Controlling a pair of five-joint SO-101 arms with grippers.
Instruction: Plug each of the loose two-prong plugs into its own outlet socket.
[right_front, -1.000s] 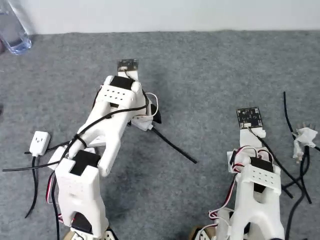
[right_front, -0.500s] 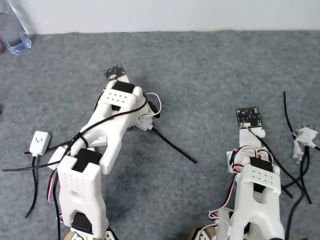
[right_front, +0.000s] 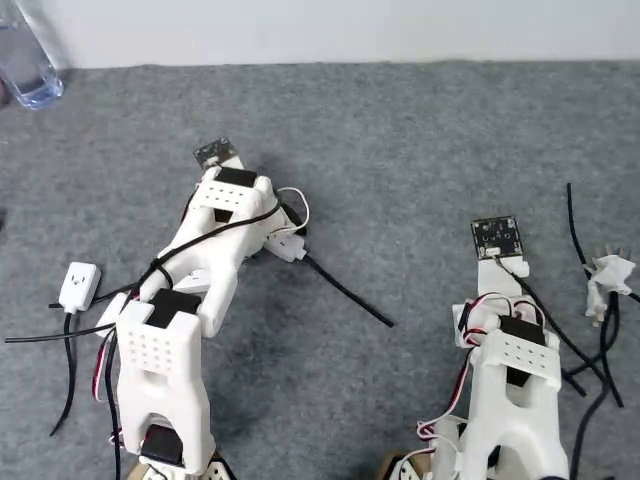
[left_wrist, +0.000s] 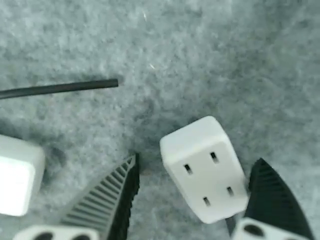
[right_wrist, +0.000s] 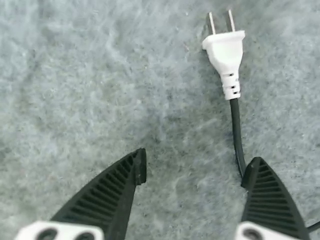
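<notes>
Left arm (right_front: 215, 250) swung left | left gripper (left_wrist: 197, 160) wide, right gripper (right_wrist: 199, 156) wide | grey carpet (right_front: 420, 130), white wall (right_front: 350, 30)

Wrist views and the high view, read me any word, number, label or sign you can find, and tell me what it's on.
There is no readable text.
The outlet socket has a plain white face that bears slots and no print.
The two-prong plug has grip ridges and no lettering.
The circuit board on an arm's wrist, in the high view, has marks too small to read.
</notes>
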